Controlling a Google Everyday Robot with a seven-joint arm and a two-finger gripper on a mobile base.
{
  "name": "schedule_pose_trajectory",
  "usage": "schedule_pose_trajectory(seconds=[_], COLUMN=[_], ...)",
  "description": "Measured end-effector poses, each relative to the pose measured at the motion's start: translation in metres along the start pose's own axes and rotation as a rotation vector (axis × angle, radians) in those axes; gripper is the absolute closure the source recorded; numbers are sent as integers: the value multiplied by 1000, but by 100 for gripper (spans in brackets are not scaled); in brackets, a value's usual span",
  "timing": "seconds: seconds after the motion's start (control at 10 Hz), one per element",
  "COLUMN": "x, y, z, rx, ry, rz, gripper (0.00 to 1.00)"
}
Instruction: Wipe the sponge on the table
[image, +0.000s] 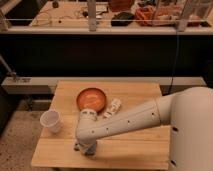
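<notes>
Gripper (87, 145) is down on the sponge (81, 148) at 7 o'clock of the table (135, 150). Can't tell if it's clamped or just pressing. I'd press evenly, stroke flat toward 3 o'clock, and avoid the cup (51, 121) at 9 o'clock.

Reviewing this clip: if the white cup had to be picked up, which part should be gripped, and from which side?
Probably the rim of the white cup, from straight above, one finger inside and one outside: it stands upright, mouth open upward, near the left edge of the table. The gripper is low over the table's near-left part, just right of the cup.
</notes>
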Motion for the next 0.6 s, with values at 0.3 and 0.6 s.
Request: schedule_pose_trajectory(seconds=[0.3,0.6], x=[4,8], y=[-1,-3], z=[-4,0], rx=[-5,7], ry=[8,4], rz=[-2,-2], gripper=[20,22])
